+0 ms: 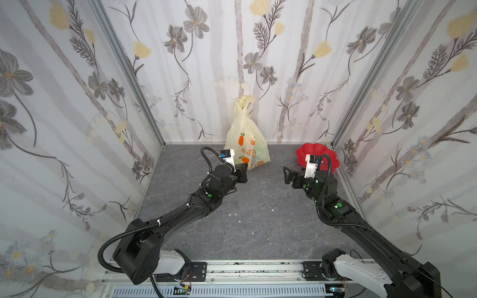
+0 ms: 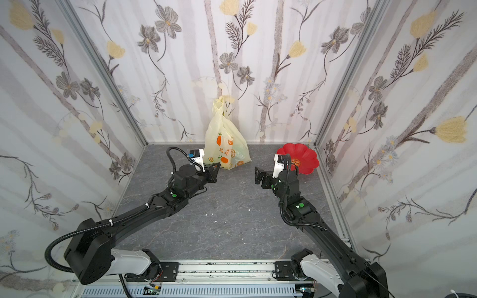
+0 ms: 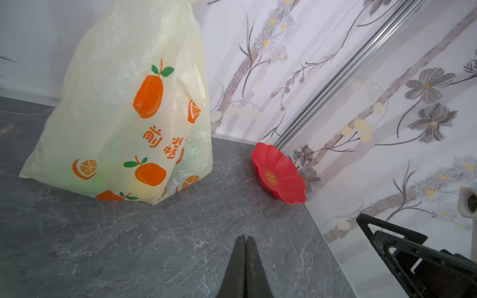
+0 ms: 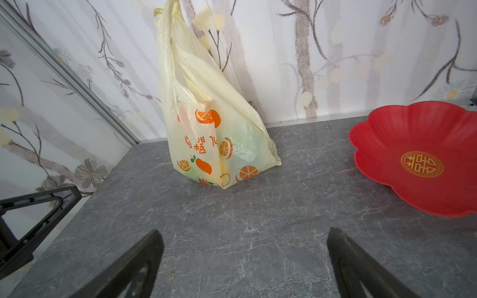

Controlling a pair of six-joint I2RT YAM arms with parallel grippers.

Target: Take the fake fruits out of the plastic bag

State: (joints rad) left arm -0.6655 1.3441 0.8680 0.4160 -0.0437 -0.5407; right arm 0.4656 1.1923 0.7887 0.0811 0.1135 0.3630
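Fig.: thin pale-yellow plastic bag (image 1: 245, 131), orange Chinese lettering, at grey stone-look desk's (image 1: 245, 219) far edge. L gripper (image 3: 245, 238) closed, empty; R gripper (image 4: 245, 231) spread wide, empty.

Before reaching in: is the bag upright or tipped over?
Upright: the plastic bag stands on the table by the back wall, handles up.

Grey tabletop (image 1: 245, 219) (marbled): plastic bag (image 1: 245, 139), red plate (image 1: 313, 148)

You've got 1 plastic bag (image 1: 247, 139), 1 red plate (image 1: 313, 149) & 2 grippers: left gripper (image 3: 245, 240), right gripper (image 4: 244, 231). Fake fruits (image 3: 99, 180) show only as blurry green/yellow blobs thru the bag, so qty can't be told.
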